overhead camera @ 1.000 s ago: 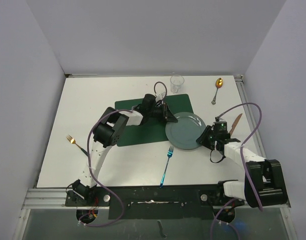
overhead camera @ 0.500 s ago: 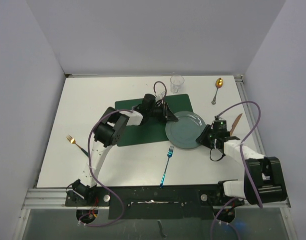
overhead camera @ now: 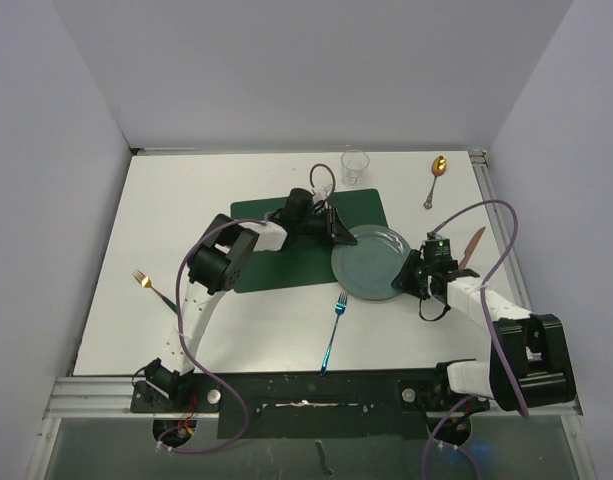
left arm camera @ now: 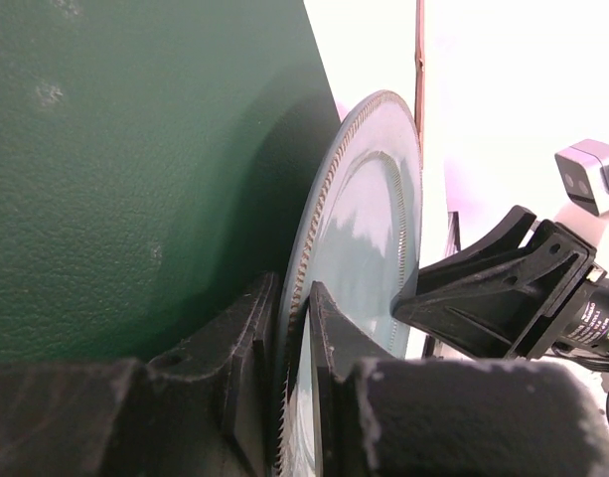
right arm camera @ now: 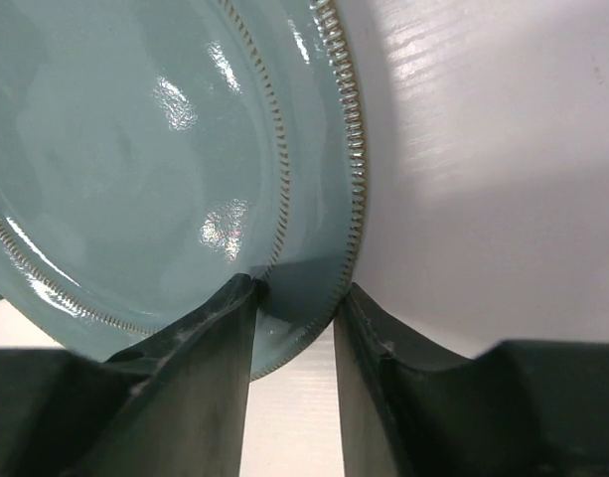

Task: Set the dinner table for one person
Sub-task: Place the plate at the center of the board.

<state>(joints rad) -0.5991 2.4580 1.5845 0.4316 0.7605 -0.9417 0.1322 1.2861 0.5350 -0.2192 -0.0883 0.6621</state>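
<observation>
Right gripper [right arm camera: 296,288] shifted slightly; it straddles the plate's rim and left gripper [left arm camera: 296,298] pinches the plate [overhead camera: 371,262].

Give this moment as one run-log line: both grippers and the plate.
left gripper: shut on plate rim | right gripper: straddles rim, grip unclear | plate: over right edge of placemat

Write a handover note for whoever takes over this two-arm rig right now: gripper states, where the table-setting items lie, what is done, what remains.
Left gripper: shut on the far-left rim of the round blue-grey ceramic plate.
Right gripper: open around the plate's near-right rim.
Plate: overlaps the right edge of the dark green rectangular placemat, partly over the large white matte tabletop.
Around it: clear glass behind the placemat, gold spoon far right, brown knife right of the plate, blue fork in front, gold fork left.
Done: nothing looks finally placed.
Left: centre plate on placemat, then arrange cutlery and glass.
</observation>
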